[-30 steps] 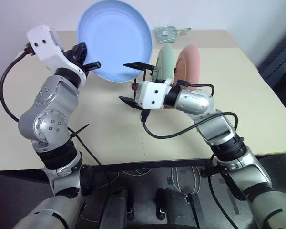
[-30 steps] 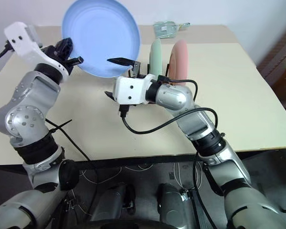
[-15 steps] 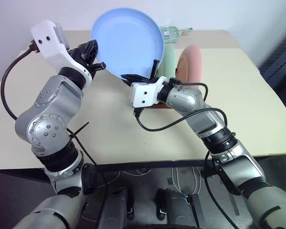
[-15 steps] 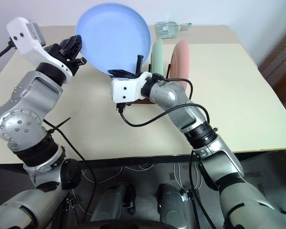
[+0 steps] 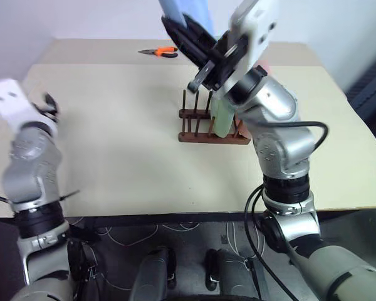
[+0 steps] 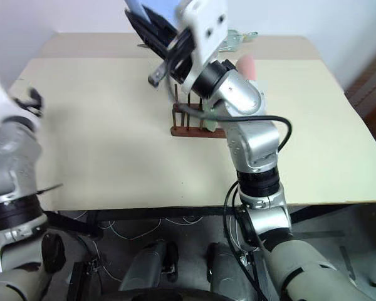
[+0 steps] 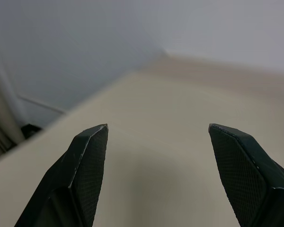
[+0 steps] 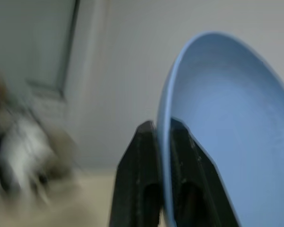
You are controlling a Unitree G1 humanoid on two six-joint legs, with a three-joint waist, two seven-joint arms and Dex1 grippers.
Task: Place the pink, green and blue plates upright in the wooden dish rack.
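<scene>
Blue plate (image 8: 217, 123) pinched at rim by right tool (image 8: 163, 137), raised high above wooden dish rack (image 5: 213, 125); rim grip plain from right wrist. Green plate (image 5: 222, 116) upright in rack on tabletop (image 5: 113, 125). Left tool (image 7: 156, 142) level, agape, empty.

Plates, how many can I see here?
3. The blue plate is pinched in the right claw above the wooden rack; the green plate and pink plate stand in it.
</scene>
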